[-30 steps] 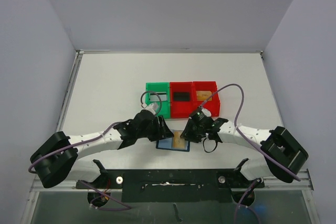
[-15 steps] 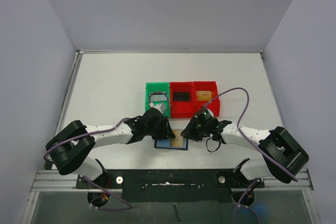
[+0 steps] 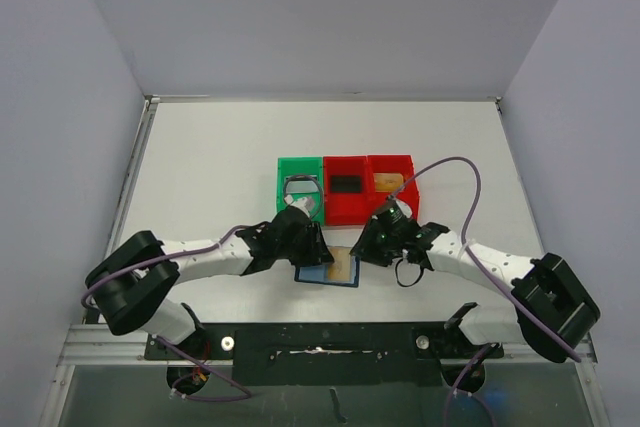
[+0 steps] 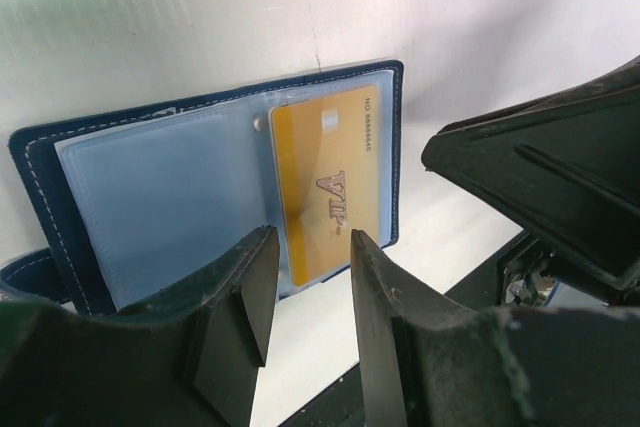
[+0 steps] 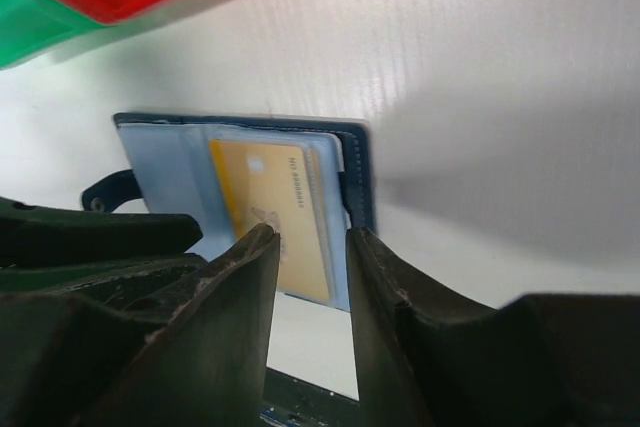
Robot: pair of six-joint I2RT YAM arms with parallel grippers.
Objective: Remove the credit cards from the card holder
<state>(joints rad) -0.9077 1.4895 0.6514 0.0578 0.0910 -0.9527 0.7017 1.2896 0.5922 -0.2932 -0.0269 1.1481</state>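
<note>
Card holder point(image 3: 328, 269): lay open and flat between both grippers.
Gold card point(image 4: 328, 182): sat pocketed in the right-hand page, long axis pointing away from the fingers.
Left gripper point(image 4: 308, 252): narrowly parted, empty, just short of the card.
Right gripper point(image 5: 308, 247): narrowly parted, empty, probably nearer.

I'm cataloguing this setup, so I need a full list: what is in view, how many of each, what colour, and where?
white table: one, white, under everything
green plastic bin: one, green, left end of the bin row
red plastic bins: two, red, side by side right of the green one
dark card: one, black, in the middle bin
tan card: one, tan, in the rightmost bin
dark blue bifold card holder: one, lying open before the bins
gold VIP credit card: one, in the holder's clear pocket
left gripper: black, jaws apart over the holder
right gripper: black, jaws apart over the holder
</note>
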